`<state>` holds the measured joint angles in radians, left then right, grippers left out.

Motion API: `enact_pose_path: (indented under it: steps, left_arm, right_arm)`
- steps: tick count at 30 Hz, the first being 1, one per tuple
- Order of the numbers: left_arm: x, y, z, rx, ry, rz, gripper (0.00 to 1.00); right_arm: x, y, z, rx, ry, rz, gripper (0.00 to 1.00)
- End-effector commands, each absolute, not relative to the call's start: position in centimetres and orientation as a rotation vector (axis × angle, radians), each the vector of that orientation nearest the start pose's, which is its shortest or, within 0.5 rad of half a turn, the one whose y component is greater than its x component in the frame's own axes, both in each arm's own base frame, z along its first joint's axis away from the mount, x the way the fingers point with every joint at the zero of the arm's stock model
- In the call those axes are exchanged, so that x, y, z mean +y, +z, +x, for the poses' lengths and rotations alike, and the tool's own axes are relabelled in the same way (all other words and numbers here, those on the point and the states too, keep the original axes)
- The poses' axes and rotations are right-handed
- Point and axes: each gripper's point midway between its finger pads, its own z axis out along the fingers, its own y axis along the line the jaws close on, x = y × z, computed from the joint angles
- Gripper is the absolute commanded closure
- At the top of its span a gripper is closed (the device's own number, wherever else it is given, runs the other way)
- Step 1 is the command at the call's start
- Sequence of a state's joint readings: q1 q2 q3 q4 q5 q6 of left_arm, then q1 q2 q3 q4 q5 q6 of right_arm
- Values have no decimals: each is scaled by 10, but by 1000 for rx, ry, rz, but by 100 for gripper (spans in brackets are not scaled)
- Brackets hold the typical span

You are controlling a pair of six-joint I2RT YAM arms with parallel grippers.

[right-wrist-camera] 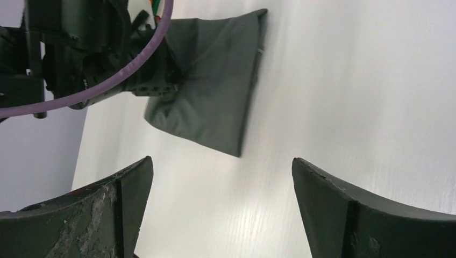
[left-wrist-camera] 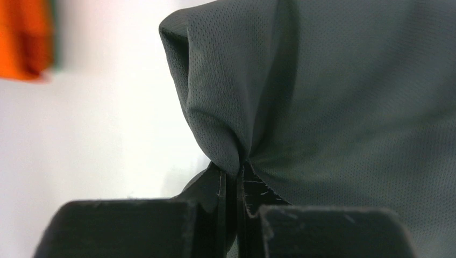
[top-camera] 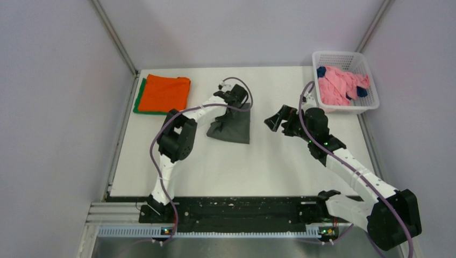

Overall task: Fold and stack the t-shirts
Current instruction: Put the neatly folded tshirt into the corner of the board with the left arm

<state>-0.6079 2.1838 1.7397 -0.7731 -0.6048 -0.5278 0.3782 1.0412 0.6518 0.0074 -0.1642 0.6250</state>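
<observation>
At the far left we are seeing two folded tees stacked: one orange tee (top-camera: 164, 92) lying on one green tee (top-camera: 139, 98). In the middle, one grey tee (top-camera: 234, 129) is lying on the table (top-camera: 279, 161), and the left gripper (left-wrist-camera: 235, 174) is pinching a fold at its left edge, jaws clamped tight on the cloth. Just to the right, the right gripper (right-wrist-camera: 220, 161) is hovering beside that tee, apart from it, jaws standing wide and gripping nothing. At the far right, one basket (top-camera: 340, 53) is holding pink cloth (top-camera: 339, 87) and navy cloth (top-camera: 321, 71); we cannot tell how many tees are bundled there.
</observation>
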Motion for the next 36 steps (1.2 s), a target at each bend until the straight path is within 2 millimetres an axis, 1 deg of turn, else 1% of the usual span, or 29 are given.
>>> enact_pose_path:
  steps: [1,3,5,7,12,19,22,25,27,30,32,34,36]
  left_arm:
    - [-139,136,473,2204,772,89,100]
    - [-127,154,487,2140,823,184,100]
    - [-111,171,498,2080,883,217,100]
    - [-96,182,508,2063,889,225,100]
    - [-58,202,528,2035,905,185,100]
    - [-27,221,541,2014,935,161,100]
    - [-18,232,542,2011,917,136,100]
    - [-16,244,541,2004,879,123,100]
    - [-15,251,539,2002,843,116,100]
    - [-9,252,537,2017,783,93,100]
    - [-6,249,534,2041,755,86,100]
    - [-5,251,532,2041,748,84,100]
    - [-5,258,530,2032,741,82,100]
  right_arm:
    - [168,186,309,2001,749,126,1]
    - [164,185,311,2004,729,131,1]
    - [162,186,314,2000,709,139,1]
    - [159,185,316,2000,693,143,1]
    - [157,178,319,2017,667,148,1]
    - [157,173,322,2033,654,150,1]
    - [156,170,323,2038,647,155,1]
    - [154,165,321,2064,631,157,1]
    - [154,165,321,2067,628,157,1]
    - [152,164,321,2068,617,162,1]
    - [150,162,322,2071,607,170,1]
    - [151,162,323,2072,610,170,1]
    - [152,160,324,2077,613,168,1]
